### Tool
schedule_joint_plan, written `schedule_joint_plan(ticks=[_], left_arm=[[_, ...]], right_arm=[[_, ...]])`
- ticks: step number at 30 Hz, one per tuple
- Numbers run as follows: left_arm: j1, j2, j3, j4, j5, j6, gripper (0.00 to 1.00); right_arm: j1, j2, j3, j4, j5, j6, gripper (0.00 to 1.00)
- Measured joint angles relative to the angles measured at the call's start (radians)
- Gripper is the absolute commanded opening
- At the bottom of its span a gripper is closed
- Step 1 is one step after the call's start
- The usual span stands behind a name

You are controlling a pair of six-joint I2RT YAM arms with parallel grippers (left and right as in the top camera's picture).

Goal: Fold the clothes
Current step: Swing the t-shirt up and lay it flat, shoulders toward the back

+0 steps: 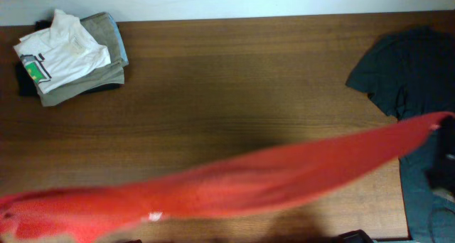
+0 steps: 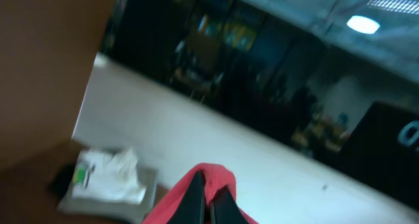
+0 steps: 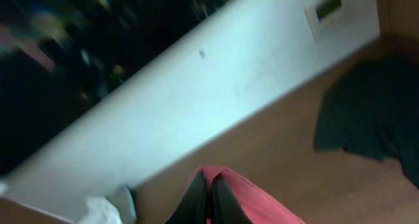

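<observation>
Orange-red T-shirt hangs stretched above the worktop, its ends clamped in the left claw and the right claw; if either thin pinch slips, it could drop bunched onto the dark garment nearby.

Your desk: brown wood grain, bare across the middle.

Far left corner: a stack. A white shirt with a green mark sits on top, crumpled. A khaki-grey folded garment lies under it, and a black item shows at the stack's left side, against the wood.

Far right corner: a dark garment lies spread flat and runs down along the right edge.

Near edge: the red T-shirt stretches from the near left corner toward the right edge. It is blurred, so you cannot tell whether it touches the wood.
</observation>
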Motion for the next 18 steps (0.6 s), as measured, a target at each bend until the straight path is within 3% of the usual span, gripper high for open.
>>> schedule_joint_plan(ticks=[7, 12, 18], left_arm=[[0.0, 0.084, 0.034, 0.11, 0.0, 0.0, 0.0], [0.0, 0.359, 0.042, 0.099, 0.001, 0.001, 0.0], [-0.001, 0.795, 0.014, 0.12, 0.003, 0.002, 0.0]], right_arm=[[0.0, 0.042, 0.103, 0.063, 0.115, -0.011, 0.04], [0.0, 0.166, 0.112, 0.073, 0.179, -0.011, 0.04], [0.0, 0.509, 0.113, 0.125, 0.206, -0.012, 0.04]])
